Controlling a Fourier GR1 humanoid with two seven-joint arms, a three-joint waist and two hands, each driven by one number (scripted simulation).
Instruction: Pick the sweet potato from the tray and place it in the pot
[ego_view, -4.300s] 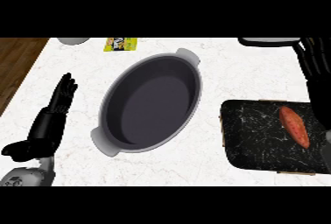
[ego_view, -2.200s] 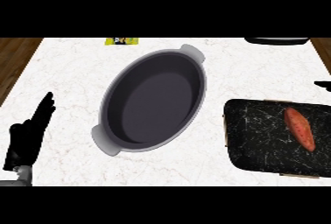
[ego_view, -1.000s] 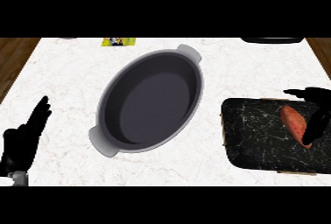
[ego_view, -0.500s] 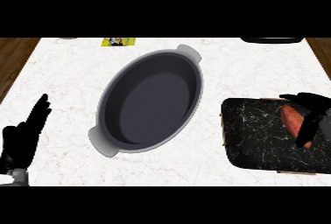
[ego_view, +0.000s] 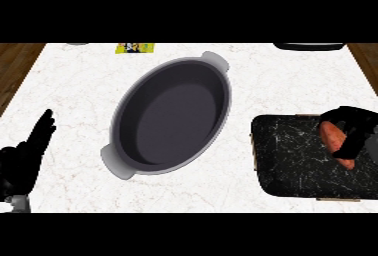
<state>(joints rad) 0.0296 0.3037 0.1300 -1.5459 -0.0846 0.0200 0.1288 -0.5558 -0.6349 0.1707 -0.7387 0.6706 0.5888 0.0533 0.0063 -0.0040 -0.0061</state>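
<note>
An orange sweet potato (ego_view: 334, 137) lies on the black marbled tray (ego_view: 295, 160) at the right of the counter. My right hand (ego_view: 357, 129) comes in from the right edge and curls over the potato, covering the right side of its middle. A grey oval pot (ego_view: 171, 116) with two small handles stands in the middle of the counter, with nothing inside it. At the lower left my left hand (ego_view: 26, 157) rests open, fingers pointing up, well away from the pot.
A small yellow and green packet (ego_view: 135, 48) lies at the counter's far edge. A dark object (ego_view: 308, 46) shows at the far right corner. Wooden floor borders the white marble counter on both sides.
My right hand has come in from the right, moved down over the tray and curled round the sweet potato. The left hand has moved down and left, to the lower left.
</note>
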